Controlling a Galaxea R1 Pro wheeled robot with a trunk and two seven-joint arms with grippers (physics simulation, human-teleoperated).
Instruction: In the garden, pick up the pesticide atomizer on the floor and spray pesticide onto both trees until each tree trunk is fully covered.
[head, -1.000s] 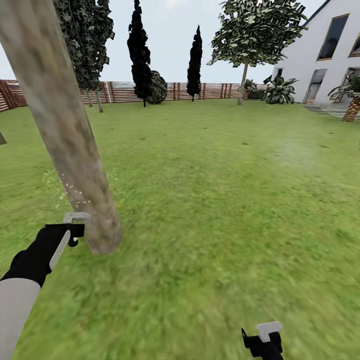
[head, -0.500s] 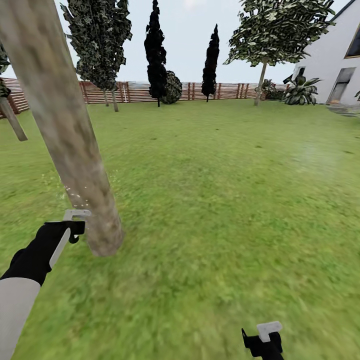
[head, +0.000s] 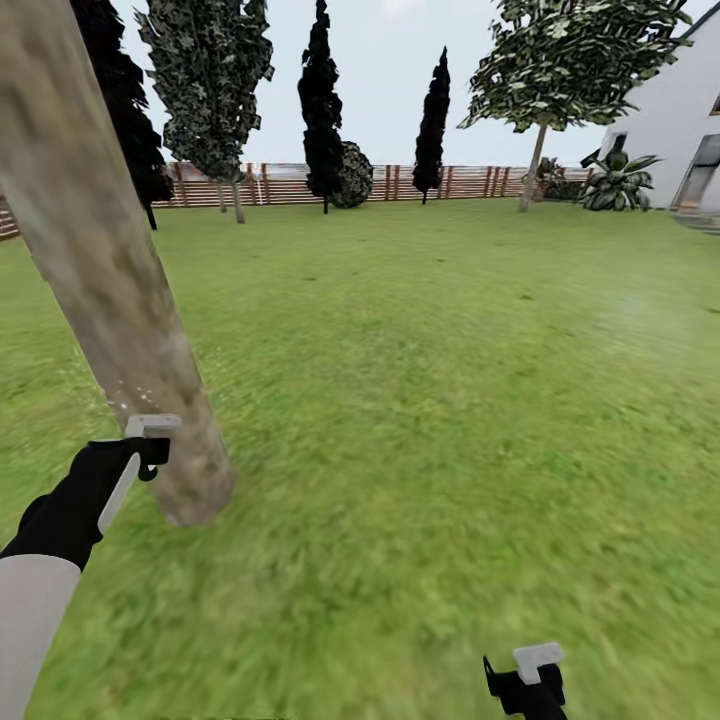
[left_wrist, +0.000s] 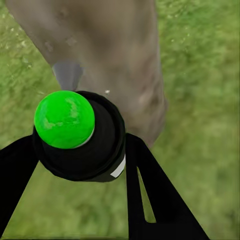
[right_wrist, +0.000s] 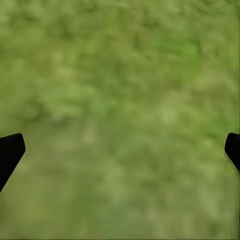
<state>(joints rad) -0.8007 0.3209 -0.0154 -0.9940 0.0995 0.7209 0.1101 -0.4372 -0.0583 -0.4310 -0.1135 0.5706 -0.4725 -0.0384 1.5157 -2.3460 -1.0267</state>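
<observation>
A thick grey-brown tree trunk leans across the left of the head view, rising from the grass floor of the garden. My left gripper sits just beside its lower part. In the left wrist view the gripper is shut on the pesticide atomizer, a black body with a bright green cap. Its grey nozzle points at the trunk. Small white specks dot the bark near the gripper. My right gripper hangs low over grass, and its fingers stand wide apart in the right wrist view.
Open lawn stretches ahead and right to a brown slat fence. Black cypresses, a leafy tree and another leafy tree stand far off. A white house is at the far right.
The camera has swung left: fence, far trees and house slid right in the picture, and the trunk's base sits a little further left. Both arms keep their places in the view.
</observation>
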